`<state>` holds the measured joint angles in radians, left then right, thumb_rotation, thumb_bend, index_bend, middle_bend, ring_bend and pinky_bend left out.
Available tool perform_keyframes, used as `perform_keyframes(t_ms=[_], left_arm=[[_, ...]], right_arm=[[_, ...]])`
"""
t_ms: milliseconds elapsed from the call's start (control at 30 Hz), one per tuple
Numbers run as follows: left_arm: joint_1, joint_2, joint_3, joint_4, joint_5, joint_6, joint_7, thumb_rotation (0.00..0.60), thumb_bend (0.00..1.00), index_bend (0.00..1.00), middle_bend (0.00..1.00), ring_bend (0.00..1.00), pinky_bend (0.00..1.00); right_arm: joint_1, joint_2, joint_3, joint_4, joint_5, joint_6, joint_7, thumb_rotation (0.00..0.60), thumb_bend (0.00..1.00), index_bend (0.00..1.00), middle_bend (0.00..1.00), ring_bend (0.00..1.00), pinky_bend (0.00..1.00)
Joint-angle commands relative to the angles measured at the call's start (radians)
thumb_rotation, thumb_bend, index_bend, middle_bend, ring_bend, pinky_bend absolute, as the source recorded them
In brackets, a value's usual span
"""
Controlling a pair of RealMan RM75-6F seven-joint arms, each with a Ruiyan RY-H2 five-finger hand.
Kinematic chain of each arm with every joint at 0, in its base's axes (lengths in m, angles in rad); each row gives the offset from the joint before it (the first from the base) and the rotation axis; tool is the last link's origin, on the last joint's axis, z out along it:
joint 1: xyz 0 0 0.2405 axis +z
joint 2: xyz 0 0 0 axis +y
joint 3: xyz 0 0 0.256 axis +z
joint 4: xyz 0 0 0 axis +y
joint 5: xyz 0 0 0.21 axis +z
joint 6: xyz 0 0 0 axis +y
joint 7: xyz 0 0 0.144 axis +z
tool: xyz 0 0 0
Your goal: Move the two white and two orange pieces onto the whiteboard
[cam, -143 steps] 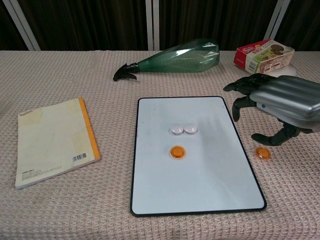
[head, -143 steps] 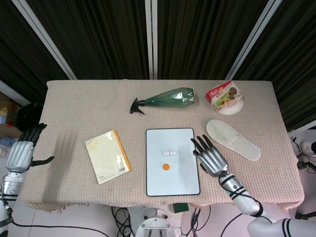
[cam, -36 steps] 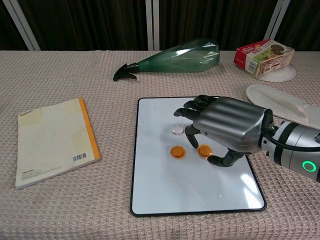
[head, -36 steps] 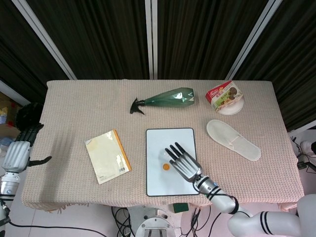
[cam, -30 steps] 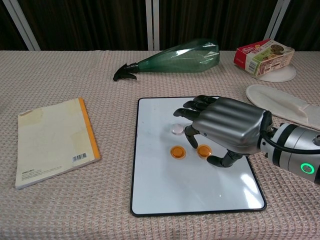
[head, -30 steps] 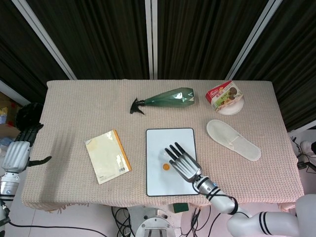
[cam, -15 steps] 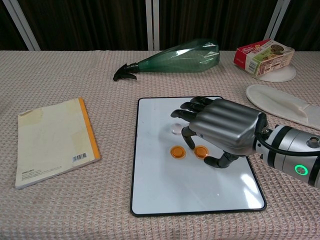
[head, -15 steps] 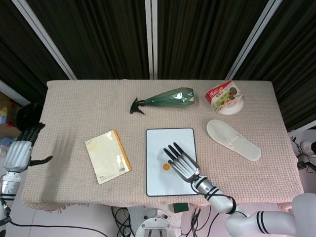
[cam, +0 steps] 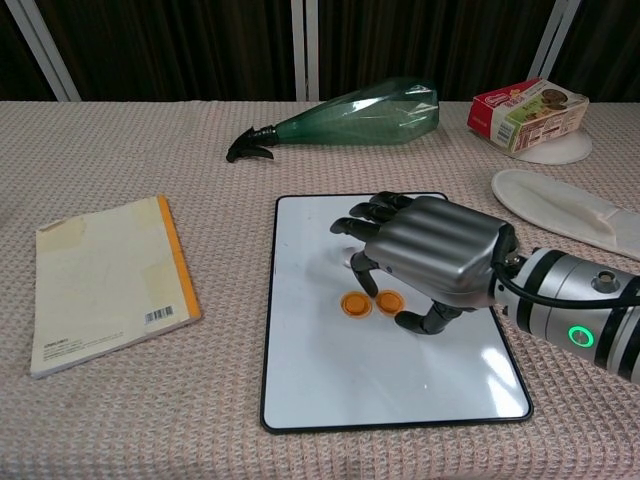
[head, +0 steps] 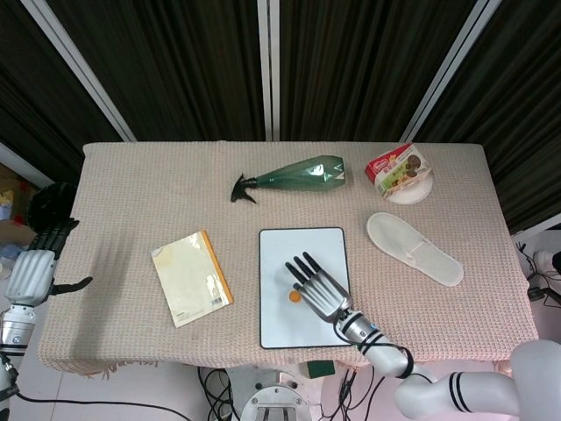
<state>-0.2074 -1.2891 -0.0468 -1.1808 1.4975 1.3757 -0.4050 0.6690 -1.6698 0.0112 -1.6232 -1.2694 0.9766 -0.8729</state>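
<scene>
The whiteboard (cam: 330, 370) lies flat at the table's front centre. Two orange pieces lie side by side on it, one (cam: 354, 304) to the left and one (cam: 388, 299) just under my right hand's fingers. My right hand (cam: 430, 252) hovers palm down over the board's middle with fingers spread and bent down, an orange piece between thumb and finger. It covers the spot where the white pieces lay, but one still shows in part. In the head view the right hand (head: 316, 288) hides all but one orange piece (head: 295, 296). My left hand (head: 33, 274) hangs beyond the table's left edge, fingers apart and empty.
A green spray bottle (cam: 350, 120) lies behind the board. A yellow notebook (cam: 105, 280) is to its left. A white slipper (cam: 565, 215) and a snack box (cam: 528, 112) on a white plate sit at the right.
My right hand has shifted left across the whiteboard. The second orange piece has slid left with it and now lies beside the first one. The left hand has not moved.
</scene>
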Motion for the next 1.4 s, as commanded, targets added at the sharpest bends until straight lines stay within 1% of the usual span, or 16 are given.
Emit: perform_keyframes(t_ms=[33, 733, 933, 1100, 1167, 1267, 1400], left_arm=[[0.0, -0.002, 0.0, 0.003, -0.001, -0.001, -0.002, 0.59, 0.06, 0.09, 0.08, 0.08, 0.13], [0.002, -0.003, 0.003, 0.011, -0.003, -0.007, -0.008, 0.592, 0.07, 0.09, 0.08, 0.08, 0.13], [0.002, -0.002, 0.003, 0.01, -0.003, -0.005, -0.007, 0.594, 0.07, 0.09, 0.08, 0.08, 0.13], [0.002, -0.002, 0.003, 0.008, -0.003, -0.005, -0.005, 0.591, 0.06, 0.09, 0.08, 0.08, 0.13], [0.002, -0.001, 0.002, 0.007, -0.003, -0.005, -0.004, 0.593, 0.07, 0.09, 0.08, 0.08, 0.13], [0.002, -0.001, 0.003, 0.005, -0.002, -0.004, -0.002, 0.591, 0.06, 0.08, 0.08, 0.08, 0.13], [0.002, 0.0, 0.004, 0.004, -0.003, -0.006, 0.0, 0.593, 0.06, 0.09, 0.08, 0.08, 0.13]], right_arm=[[0.003, -0.003, 0.0, 0.001, 0.004, -0.001, -0.002, 0.6, 0.33, 0.59, 0.02, 0.0, 0.0], [0.023, -0.007, -0.008, 0.001, 0.022, -0.002, -0.009, 0.6, 0.33, 0.58, 0.02, 0.0, 0.0], [0.027, 0.002, -0.013, -0.01, 0.027, -0.001, -0.011, 0.6, 0.32, 0.51, 0.01, 0.0, 0.0], [0.028, 0.009, -0.015, -0.018, 0.026, 0.004, -0.009, 0.6, 0.29, 0.47, 0.01, 0.0, 0.0], [0.029, 0.011, -0.016, -0.019, 0.025, 0.005, -0.006, 0.6, 0.28, 0.46, 0.01, 0.0, 0.0], [0.029, 0.013, -0.017, -0.021, 0.023, 0.007, -0.002, 0.6, 0.24, 0.44, 0.01, 0.0, 0.0], [0.028, 0.016, -0.019, -0.023, 0.018, 0.012, 0.005, 0.6, 0.24, 0.44, 0.01, 0.0, 0.0]])
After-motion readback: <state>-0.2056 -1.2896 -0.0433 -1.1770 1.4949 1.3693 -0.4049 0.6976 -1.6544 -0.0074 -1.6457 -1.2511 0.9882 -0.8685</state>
